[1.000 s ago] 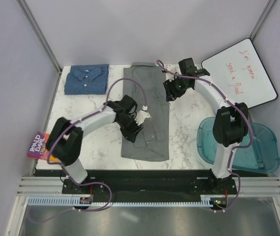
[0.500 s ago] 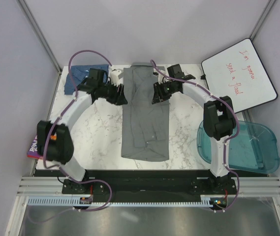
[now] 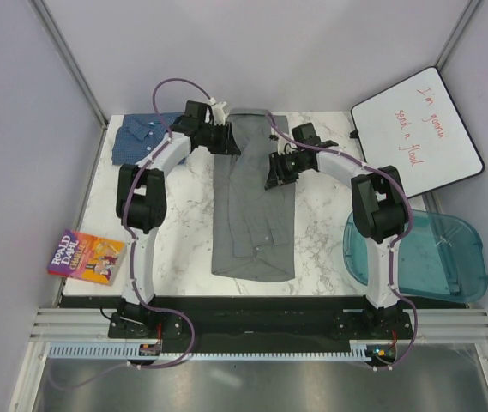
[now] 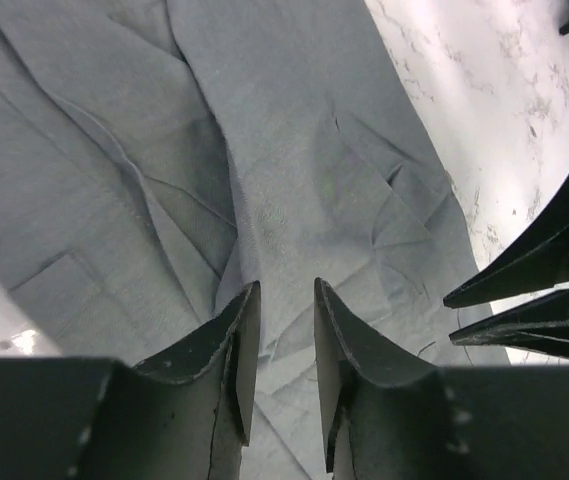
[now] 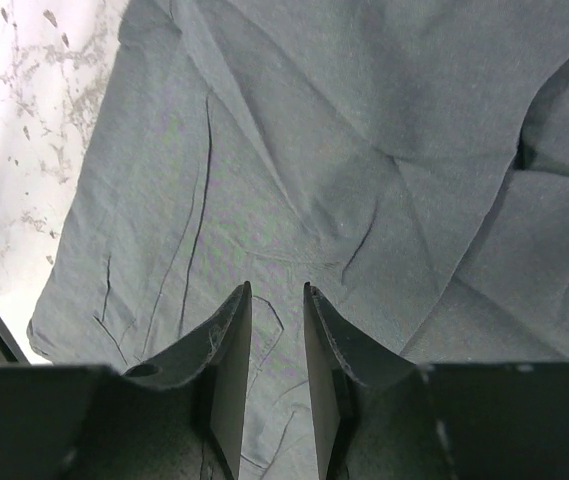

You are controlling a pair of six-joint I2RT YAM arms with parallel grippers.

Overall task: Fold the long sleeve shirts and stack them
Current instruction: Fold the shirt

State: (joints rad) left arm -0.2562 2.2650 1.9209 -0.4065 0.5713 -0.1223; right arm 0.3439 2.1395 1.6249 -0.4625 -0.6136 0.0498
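A plain grey long sleeve shirt [image 3: 254,219] lies lengthwise down the middle of the marble table [image 3: 175,215], folded into a narrow strip. A blue checked shirt [image 3: 145,142] lies folded at the far left corner, partly behind my left arm. My left gripper [image 3: 229,144] is low over the grey shirt's far left edge. In the left wrist view the left gripper [image 4: 284,288] is open by a narrow gap above creased grey cloth [image 4: 264,150]. My right gripper [image 3: 274,170] is at the shirt's right edge. The right gripper [image 5: 276,290] is also narrowly open over grey cloth [image 5: 344,150].
A colourful paperback book [image 3: 85,257] overhangs the table's near left edge. A whiteboard [image 3: 419,129] with red writing leans at the far right. A teal plastic tray [image 3: 432,249] sits off the table's right side. Grey walls close in the back and sides.
My left arm has swung from the shirt's middle out to its far left edge. The right gripper has shifted slightly inward and nearer onto the shirt's right edge, its jaws narrower than before.
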